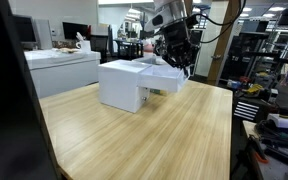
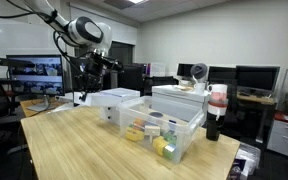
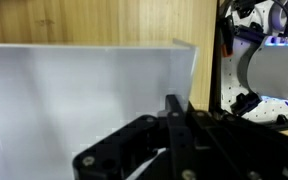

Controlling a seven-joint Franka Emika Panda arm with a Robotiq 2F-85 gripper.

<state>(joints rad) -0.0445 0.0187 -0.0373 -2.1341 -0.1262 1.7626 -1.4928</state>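
Your jaws are closed on the thin wall of a smooth, matte white rectangular box on the pale wood-grain surface.

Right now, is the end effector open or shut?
Shut. In the wrist view the end effector has its jaws closed on the thin wall of the white box. The wall is between them.
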